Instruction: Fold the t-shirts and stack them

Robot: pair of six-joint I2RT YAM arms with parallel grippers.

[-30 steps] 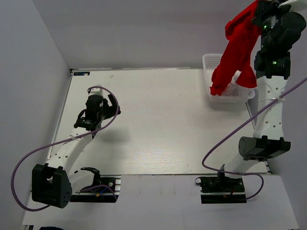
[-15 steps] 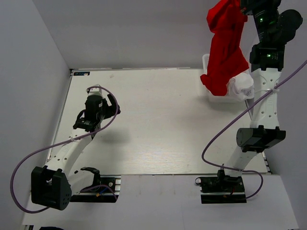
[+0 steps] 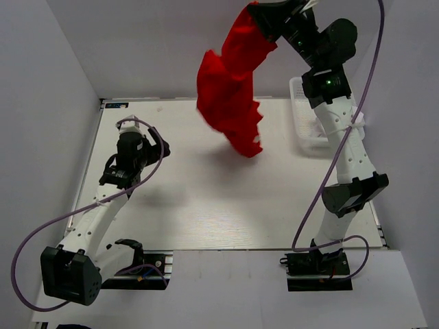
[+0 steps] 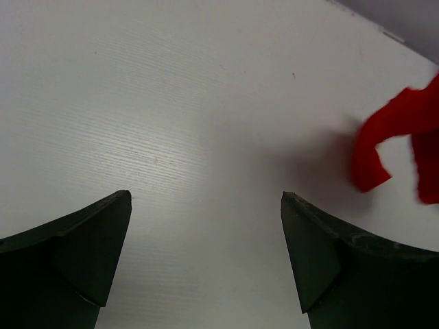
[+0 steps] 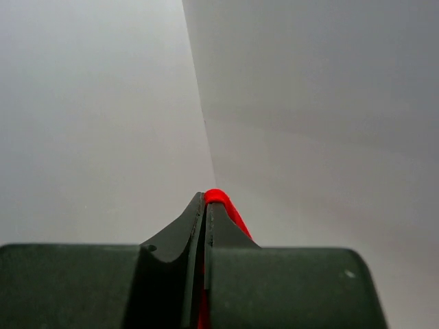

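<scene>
Red t-shirt [image 3: 230,96] dangles high over the table [image 3: 206,212], pinched tight in the right gripper [image 5: 205,205]; left gripper [image 4: 206,199] hovers low, jaws wide apart.

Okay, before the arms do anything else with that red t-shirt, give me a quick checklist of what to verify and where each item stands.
1. Right gripper shut on the red t-shirt: ok, cloth is pinched between its closed jaws.
2. Shirt out of the white mesh basket: ok, it hangs over the table, left of the basket.
3. Left gripper open and empty: ok, jaws wide, only tabletop between them.
4. Shirt spread for laying flat: not ok, it hangs bunched and twisted.
5. Shirt's lower edge off the table: ok, it hangs clear.
6. White t-shirt's place: cannot tell, the right arm covers part of the basket.
</scene>
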